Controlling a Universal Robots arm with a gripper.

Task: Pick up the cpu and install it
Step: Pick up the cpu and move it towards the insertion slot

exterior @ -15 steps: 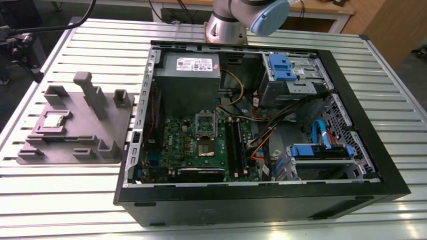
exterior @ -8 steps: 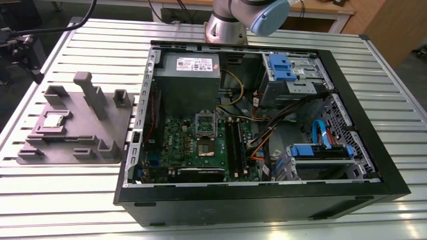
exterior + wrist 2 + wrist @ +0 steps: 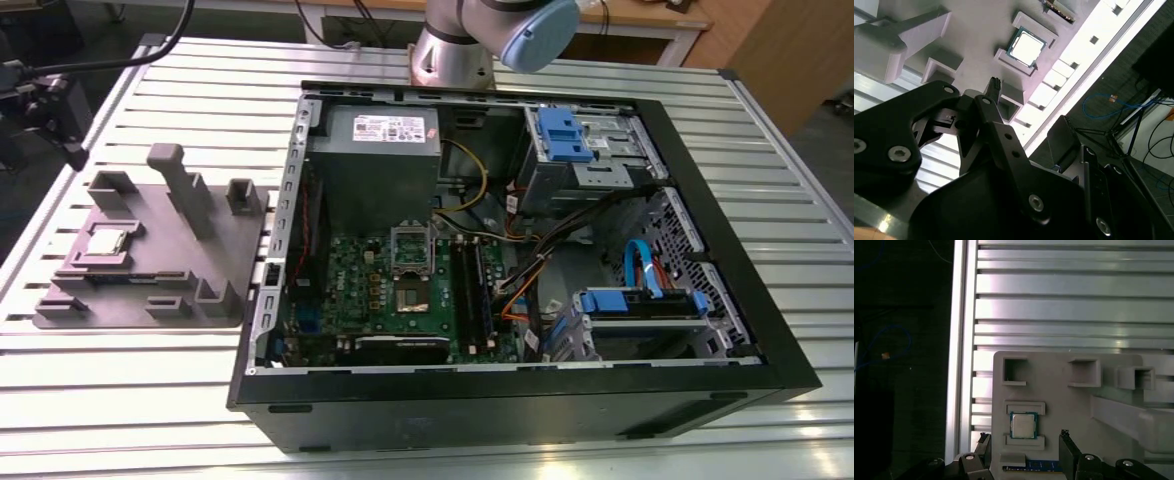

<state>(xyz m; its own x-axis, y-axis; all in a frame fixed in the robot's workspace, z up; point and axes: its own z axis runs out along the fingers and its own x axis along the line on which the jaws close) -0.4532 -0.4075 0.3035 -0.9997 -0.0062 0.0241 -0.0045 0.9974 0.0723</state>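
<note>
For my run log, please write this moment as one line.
gripper: open, nearest the cpu | cpu: lying in grey fixture, not gripped

1. In the exterior view you see your gripper at the left edge.
2. In both wrist views your gripper (image 3: pixel 1024 435) faces down, its fingers (image 3: pixel 1066 452) partly open and holding nothing.

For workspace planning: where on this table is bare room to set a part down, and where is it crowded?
Bare slats: between the grey fixture and the near edge; beside the case on the exterior view's right. Crowded: inside the case, around the cpu.
</note>
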